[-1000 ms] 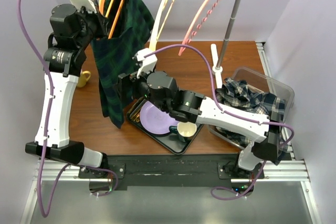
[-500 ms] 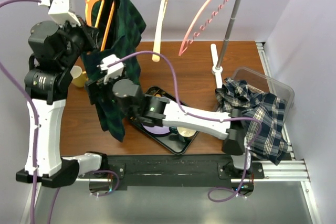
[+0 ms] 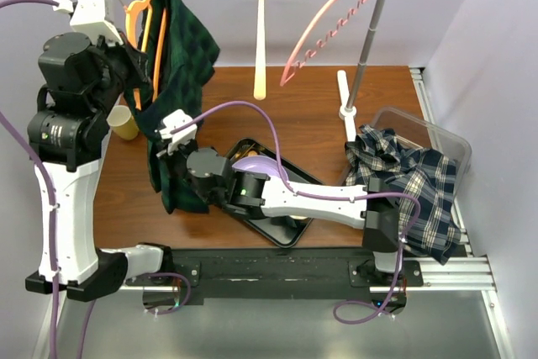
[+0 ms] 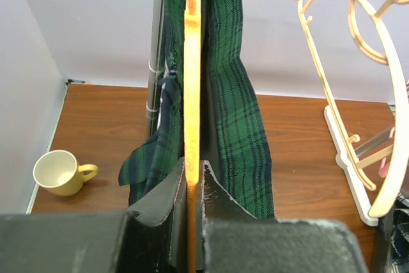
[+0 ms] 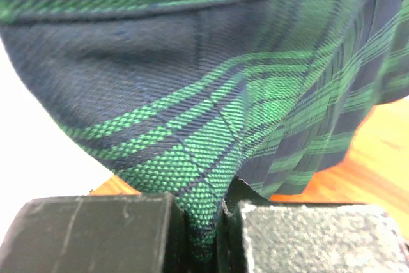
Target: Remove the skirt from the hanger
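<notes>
A dark green and navy plaid skirt (image 3: 183,73) hangs from an orange hanger (image 3: 148,14) at the left end of the rack. My left gripper (image 3: 139,80) is shut on the hanger's orange bar (image 4: 192,75), which runs straight up between the jaws of the left gripper (image 4: 193,176), with the skirt (image 4: 238,100) draped on both sides of it. My right gripper (image 3: 174,181) reaches in from the right to the skirt's lower part. In the right wrist view a fold of the skirt (image 5: 217,126) is pinched in the shut right gripper (image 5: 206,225).
A cream hanger (image 3: 260,39) and a pink hanger (image 3: 328,27) hang on the same rail, whose right pole (image 3: 368,39) stands on the table. A yellow mug (image 3: 124,122) sits left of the skirt. A black tray (image 3: 308,181) lies under the right arm, and a clear bin (image 3: 420,132) of plaid clothes stands at the right.
My right gripper swung left from over the tray to the skirt's lower part and shut on the cloth. The left arm shifted left with the hanger, and the other hangers swung.
</notes>
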`<state>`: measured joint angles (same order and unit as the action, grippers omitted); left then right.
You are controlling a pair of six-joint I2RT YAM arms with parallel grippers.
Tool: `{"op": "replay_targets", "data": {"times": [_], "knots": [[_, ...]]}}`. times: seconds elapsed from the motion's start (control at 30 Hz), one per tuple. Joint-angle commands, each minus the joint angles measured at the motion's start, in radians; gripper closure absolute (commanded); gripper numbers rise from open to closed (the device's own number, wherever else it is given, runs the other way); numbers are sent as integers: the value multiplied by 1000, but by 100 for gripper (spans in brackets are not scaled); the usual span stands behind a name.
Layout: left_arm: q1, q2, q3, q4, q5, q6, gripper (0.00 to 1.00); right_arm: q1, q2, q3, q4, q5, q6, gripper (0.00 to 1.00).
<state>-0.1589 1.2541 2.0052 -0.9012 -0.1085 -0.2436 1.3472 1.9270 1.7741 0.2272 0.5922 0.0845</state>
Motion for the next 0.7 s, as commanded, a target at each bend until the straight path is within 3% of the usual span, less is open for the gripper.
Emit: {"op": "replay_targets", "data": {"times": [0.0,0.5,0.67], "knots": [[2,-67,133,74,-3,46,100,-29,-37,-25,63,74,-75,100],[2,-111,152,114,-91,113,100,-36,-43,-185,198,103,-78,100],[2,-113,155,110,-57,107,100,-36,-25,-229,218,110,-66,100]]}}
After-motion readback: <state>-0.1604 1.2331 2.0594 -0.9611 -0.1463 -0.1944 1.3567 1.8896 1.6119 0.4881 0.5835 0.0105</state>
